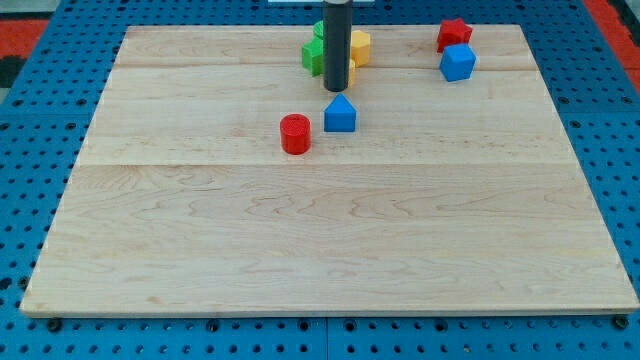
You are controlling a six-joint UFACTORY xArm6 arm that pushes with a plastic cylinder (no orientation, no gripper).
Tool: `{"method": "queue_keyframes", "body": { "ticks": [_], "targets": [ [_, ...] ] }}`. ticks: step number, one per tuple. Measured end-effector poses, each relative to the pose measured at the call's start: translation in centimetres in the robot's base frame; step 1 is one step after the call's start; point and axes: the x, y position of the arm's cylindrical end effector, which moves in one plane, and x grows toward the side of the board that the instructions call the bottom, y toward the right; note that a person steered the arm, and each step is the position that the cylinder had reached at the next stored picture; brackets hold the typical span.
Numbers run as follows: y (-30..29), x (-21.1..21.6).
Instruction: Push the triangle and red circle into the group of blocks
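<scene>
My tip (pixel 335 88) is the lower end of a dark rod that comes down from the view's top. It stands just above the blue triangle block (pixel 340 114) in the view, with a small gap between them. The red circle block (pixel 295 133) lies to the left of the blue triangle and slightly lower. Behind the rod is a group of blocks: a green block (pixel 314 52) on the rod's left and a yellow block (pixel 358 46) on its right, both partly hidden by the rod.
A red block (pixel 453 34) and a blue cube (pixel 458 62) sit close together near the board's top right. The wooden board (pixel 330 240) lies on a blue pegboard surface (pixel 20 150).
</scene>
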Motion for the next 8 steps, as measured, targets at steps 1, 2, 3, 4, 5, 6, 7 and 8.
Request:
{"method": "queue_keyframes", "body": {
  "ticks": [1, 2, 3, 4, 5, 6, 7, 8],
  "targets": [
    [4.3, 5.2],
    [4.8, 10.5],
    [1.0, 9.0],
    [-0.1, 4.8],
    [-0.6, 4.5],
    [-4.2, 2.7],
    [-3.1, 0.1],
    [-1.8, 5.5]
  ]
}}
